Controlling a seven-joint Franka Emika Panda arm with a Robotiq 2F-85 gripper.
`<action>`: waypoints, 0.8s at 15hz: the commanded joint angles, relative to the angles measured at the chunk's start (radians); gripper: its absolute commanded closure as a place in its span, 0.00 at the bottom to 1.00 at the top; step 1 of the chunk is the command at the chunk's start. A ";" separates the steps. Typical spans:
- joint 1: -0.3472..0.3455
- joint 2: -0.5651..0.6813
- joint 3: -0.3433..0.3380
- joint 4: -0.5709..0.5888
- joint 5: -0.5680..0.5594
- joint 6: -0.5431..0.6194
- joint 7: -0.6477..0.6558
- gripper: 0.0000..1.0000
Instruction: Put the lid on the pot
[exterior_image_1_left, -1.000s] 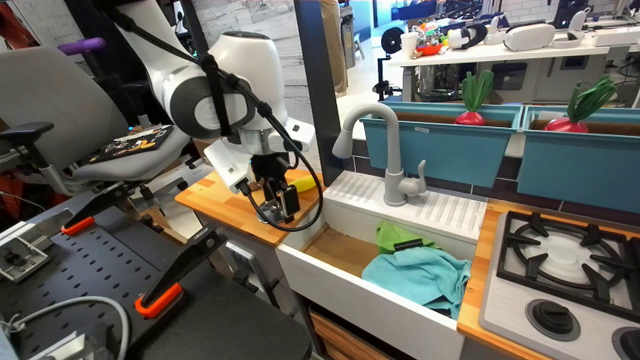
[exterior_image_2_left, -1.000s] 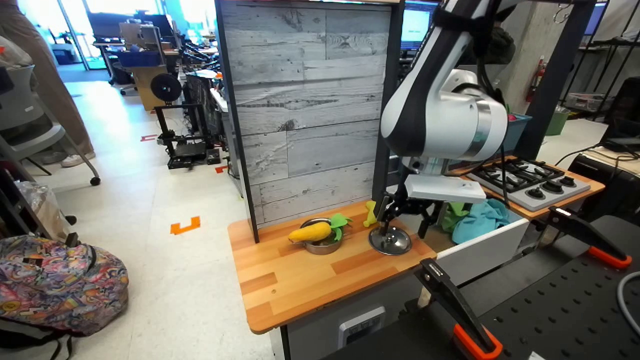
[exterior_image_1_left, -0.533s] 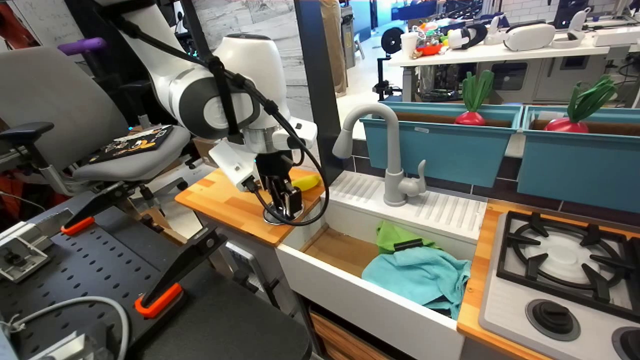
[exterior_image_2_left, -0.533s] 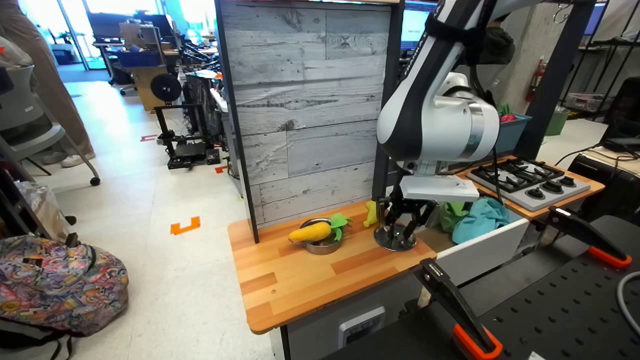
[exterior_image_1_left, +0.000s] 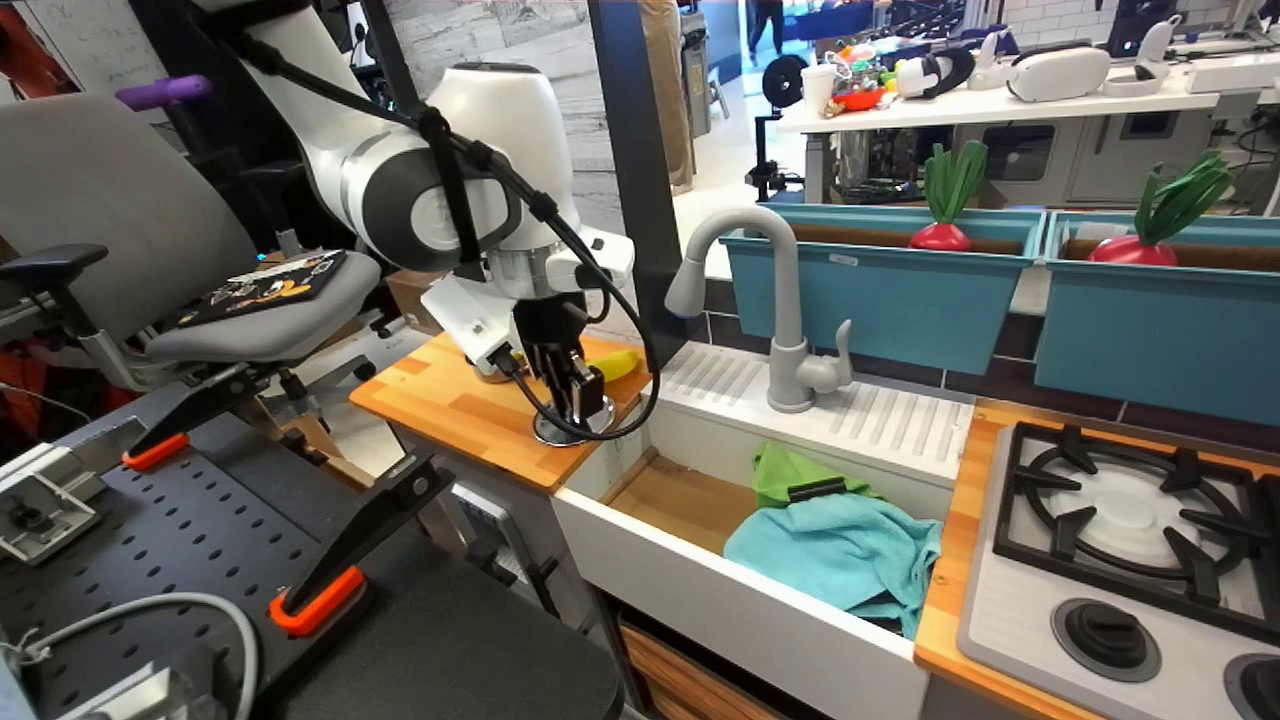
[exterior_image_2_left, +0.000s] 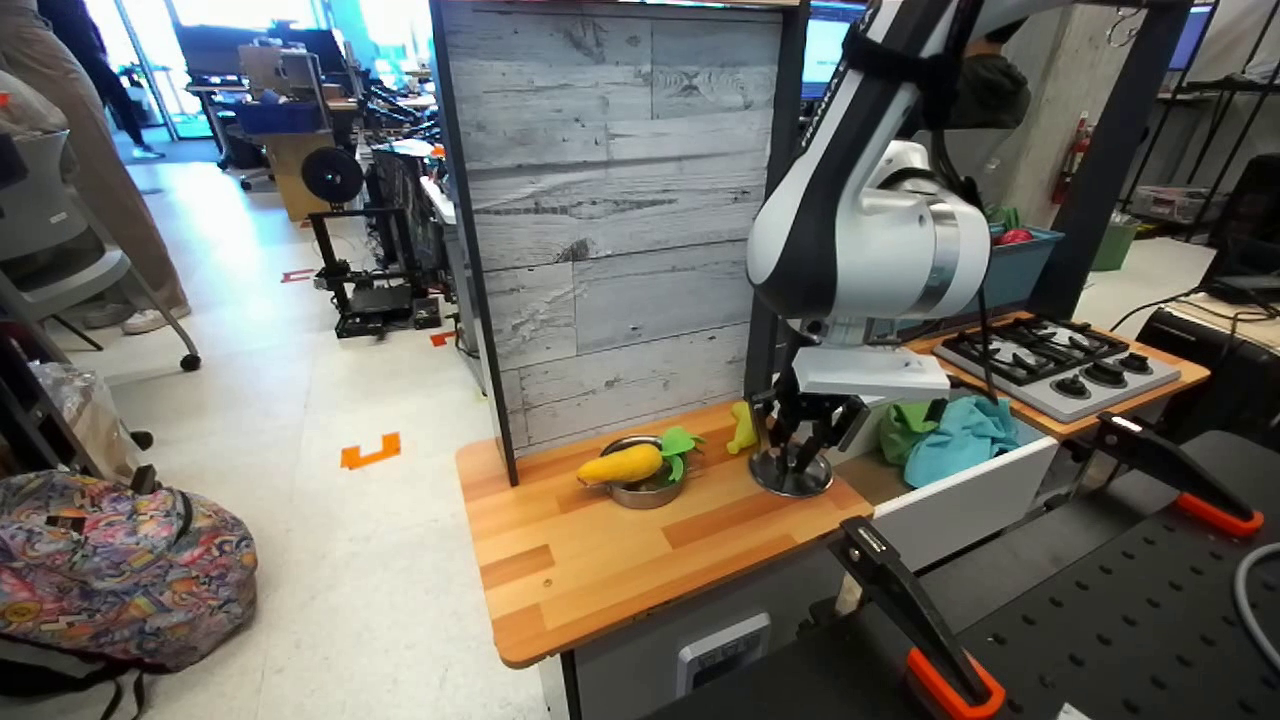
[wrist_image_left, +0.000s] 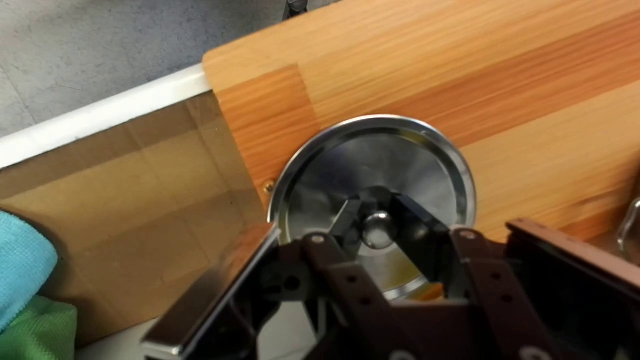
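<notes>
The lid (wrist_image_left: 320, 175) is a shiny round metal disc with a ball-shaped knob (wrist_image_left: 378, 235). It is near the sink end of the wooden counter; whether it is slightly raised I cannot tell. My gripper (wrist_image_left: 375, 212) points down at its middle, fingers (wrist_image_left: 417, 227) closed in on both sides of the knob. In an exterior view the gripper (exterior_image_2_left: 796, 462) stands over the lid (exterior_image_2_left: 775, 486). The pot (exterior_image_2_left: 645, 496), small and metal, sits uncovered further along the counter. A yellow vegetable-shaped piece (exterior_image_2_left: 622, 465) with green leaves (exterior_image_2_left: 678, 442) lies in it, jutting over the rim.
A yellow toy piece (exterior_image_2_left: 741, 428) lies behind the lid, by the grey plank wall (exterior_image_2_left: 620, 200). Beside the counter is the white sink (exterior_image_1_left: 740, 600) with blue (exterior_image_1_left: 840, 545) and green cloths (exterior_image_1_left: 790, 470) and a faucet (exterior_image_1_left: 785, 300). A clamp (exterior_image_2_left: 915, 620) stands in front.
The gripper's fingers were apart around the knob a second ago and have come together on it. Gripper and lid have shifted slightly toward the sink and the back. A walking person appears far behind.
</notes>
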 joint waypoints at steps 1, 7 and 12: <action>-0.001 -0.025 0.004 -0.020 -0.014 -0.004 0.021 0.98; 0.048 -0.128 0.016 -0.109 -0.017 0.007 0.037 0.98; 0.108 -0.205 0.037 -0.144 -0.019 -0.013 0.057 0.98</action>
